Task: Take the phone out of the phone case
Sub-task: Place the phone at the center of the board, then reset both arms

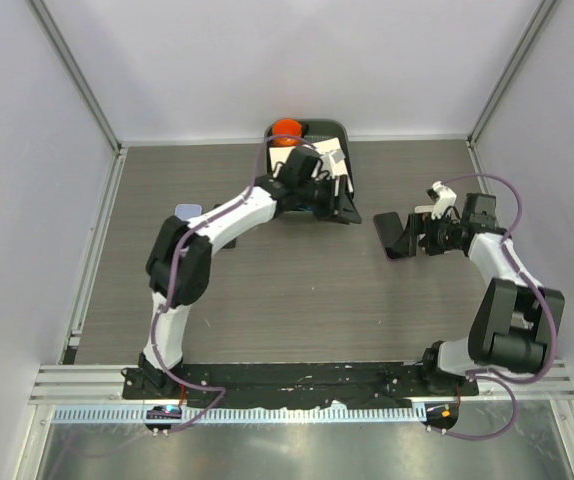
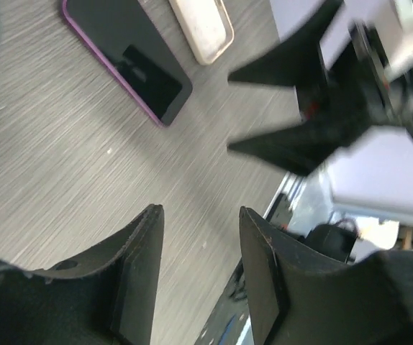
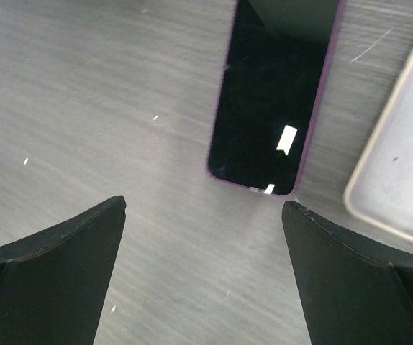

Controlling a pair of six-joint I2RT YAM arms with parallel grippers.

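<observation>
The phone lies screen up on the wood table, dark, with the purple case round its edge. It also shows in the left wrist view and, partly hidden under the right arm, in the top view. My right gripper is open wide and empty, and stands just short of the phone's near end; in the top view it points left. My left gripper is open and empty, above the table beside the phone, at the back centre in the top view.
A beige shallow item with rounded corners lies next to the phone, also seen in the left wrist view. A black tray with an orange object stands at the back wall. A small lavender object lies at left.
</observation>
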